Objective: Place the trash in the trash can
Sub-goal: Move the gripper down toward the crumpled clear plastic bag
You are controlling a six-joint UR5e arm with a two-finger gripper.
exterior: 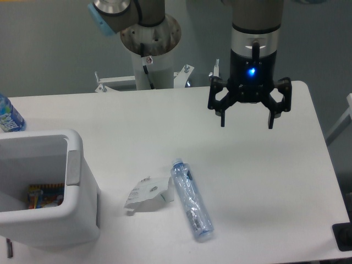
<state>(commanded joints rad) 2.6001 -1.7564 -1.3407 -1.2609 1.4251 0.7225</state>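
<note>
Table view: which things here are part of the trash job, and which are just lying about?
Part of the job:
- crumpled paper wrapper, on the table
- clear plastic bottle, lying beside the wrapper
- white bin, at the left
- gripper, open and empty above the table

Just lying about:
- blue-label bottle, at the left edge behind the bin
- colourful item, already in the bin

The white table [264,181] is carrying 4 things; the trash can [77,220] is sitting at its front left corner; the crumpled paper wrapper [147,193] is lying near the middle, touching the clear plastic bottle [191,199] beside it; a blue-labelled bottle [8,115] is showing at the left edge.
</note>
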